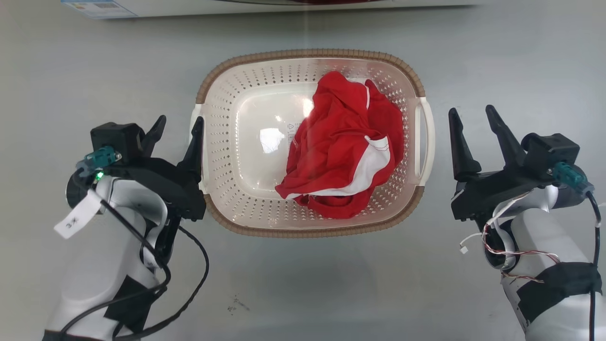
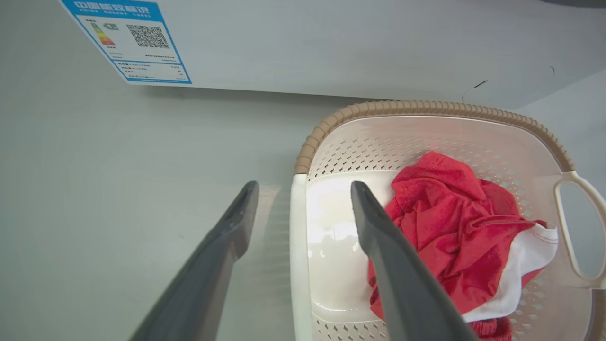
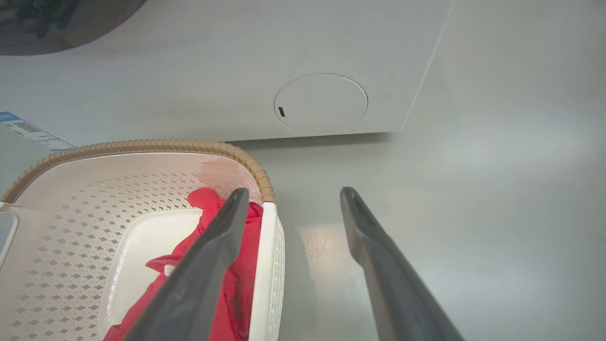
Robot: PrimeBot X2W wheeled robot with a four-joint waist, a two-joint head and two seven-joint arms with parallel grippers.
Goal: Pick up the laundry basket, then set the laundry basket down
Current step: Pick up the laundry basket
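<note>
Laundry basket (image 1: 236, 94): sitting on grey floor (image 1: 303, 284), holding red garment (image 1: 341, 142). Likely handling light, stiff, smooth; side handles offering best hold. Left gripper (image 1: 176, 135): hanging open, empty, straddling left handle (image 2: 298, 246). Right gripper (image 1: 473, 125): gaping open, empty, beside right handle (image 1: 419, 142).

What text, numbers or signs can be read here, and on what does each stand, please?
"中国能效标识": header of the blue-and-white energy label on the white appliance panel; its QR code and small print are too small to read.
"3" and a mark like "米": white paper tag on the pale left forearm.
Moulded triangle mark on the floor of the cream perforated plastic laundry basket: too small to read.
</note>
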